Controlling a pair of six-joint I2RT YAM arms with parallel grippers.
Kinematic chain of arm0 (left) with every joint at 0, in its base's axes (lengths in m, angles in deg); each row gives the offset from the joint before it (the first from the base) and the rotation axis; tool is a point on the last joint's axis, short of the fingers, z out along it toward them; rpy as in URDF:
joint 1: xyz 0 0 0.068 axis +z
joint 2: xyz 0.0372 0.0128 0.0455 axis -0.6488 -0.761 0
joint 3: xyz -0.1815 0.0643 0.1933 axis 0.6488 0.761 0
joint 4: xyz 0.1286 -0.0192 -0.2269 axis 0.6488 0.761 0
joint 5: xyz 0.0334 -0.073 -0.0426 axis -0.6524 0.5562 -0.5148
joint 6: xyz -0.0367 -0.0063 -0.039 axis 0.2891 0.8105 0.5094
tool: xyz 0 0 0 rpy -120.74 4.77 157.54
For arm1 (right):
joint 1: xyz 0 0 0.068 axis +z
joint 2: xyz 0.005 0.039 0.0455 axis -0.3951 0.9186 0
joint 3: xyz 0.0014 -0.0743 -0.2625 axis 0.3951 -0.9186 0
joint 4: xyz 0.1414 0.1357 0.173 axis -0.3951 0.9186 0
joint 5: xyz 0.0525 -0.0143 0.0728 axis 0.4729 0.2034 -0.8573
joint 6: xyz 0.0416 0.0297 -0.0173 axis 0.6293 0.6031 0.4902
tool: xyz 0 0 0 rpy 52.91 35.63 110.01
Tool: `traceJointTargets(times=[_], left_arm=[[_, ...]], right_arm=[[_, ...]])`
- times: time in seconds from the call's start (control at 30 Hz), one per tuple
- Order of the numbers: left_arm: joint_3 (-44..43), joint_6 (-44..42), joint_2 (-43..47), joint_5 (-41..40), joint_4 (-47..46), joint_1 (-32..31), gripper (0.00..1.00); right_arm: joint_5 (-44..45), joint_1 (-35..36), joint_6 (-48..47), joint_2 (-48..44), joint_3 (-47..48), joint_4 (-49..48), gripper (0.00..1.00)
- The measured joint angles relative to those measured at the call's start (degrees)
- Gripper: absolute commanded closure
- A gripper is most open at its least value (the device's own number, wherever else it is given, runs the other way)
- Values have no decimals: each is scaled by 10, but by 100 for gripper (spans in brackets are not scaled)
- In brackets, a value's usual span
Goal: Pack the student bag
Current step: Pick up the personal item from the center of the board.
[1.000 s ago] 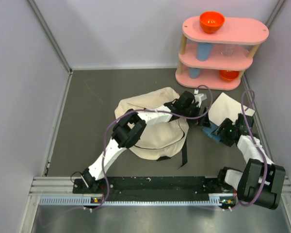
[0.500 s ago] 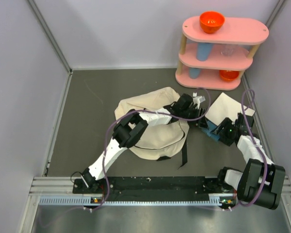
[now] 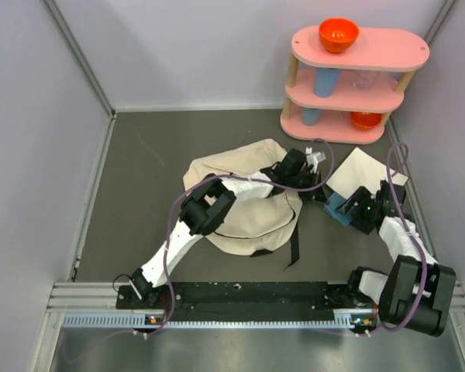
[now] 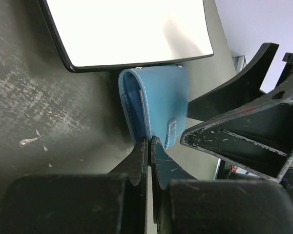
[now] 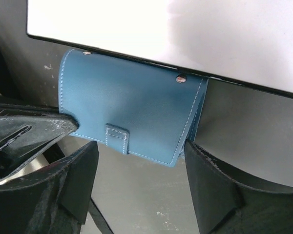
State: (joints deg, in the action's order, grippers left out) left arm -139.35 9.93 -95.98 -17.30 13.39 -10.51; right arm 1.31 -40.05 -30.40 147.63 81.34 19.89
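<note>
The soft beige canvas student bag (image 3: 256, 218) is slumped mid-table under the left arm (image 3: 205, 209). Beside it the left gripper (image 4: 149, 142) is shut at the edge of a small blue leather wallet (image 4: 156, 105); whether leather is pinched cannot be told. The right gripper (image 5: 141, 178) is held open facing the wallet, empty. The wallet may slip from so slight a hold, or the overlapping white black-rimmed slab (image 5: 161, 29) be dragged. The bag is shown only from above, the wallet's clasp only by the wrists

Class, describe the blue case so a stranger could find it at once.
Start at the pink shelf at the far right of the table. Before it lies a white pad; the blue case sits at its near edge, flat, white-stitched, unlike the shelf's blue cups.
</note>
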Motion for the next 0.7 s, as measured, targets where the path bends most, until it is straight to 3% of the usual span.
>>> traceJointTargets(times=[0.17, 0.3, 0.5, 0.7], left_arm=[[28, -1, 12, -2, -11, -1, 100], [79, -11, 60, -9, -4, 5, 100], [175, -27, 207, -11, -2, 41, 100], [295, -32, 394, -3, -45, 106, 100]], right_arm=[[-7, 0, 13, -51, 1, 14, 9], [-9, 0, 21, -121, 21, 53, 7], [-38, 0, 46, -191, 92, 76, 4], [-120, 0, 75, -191, 110, 62, 4]])
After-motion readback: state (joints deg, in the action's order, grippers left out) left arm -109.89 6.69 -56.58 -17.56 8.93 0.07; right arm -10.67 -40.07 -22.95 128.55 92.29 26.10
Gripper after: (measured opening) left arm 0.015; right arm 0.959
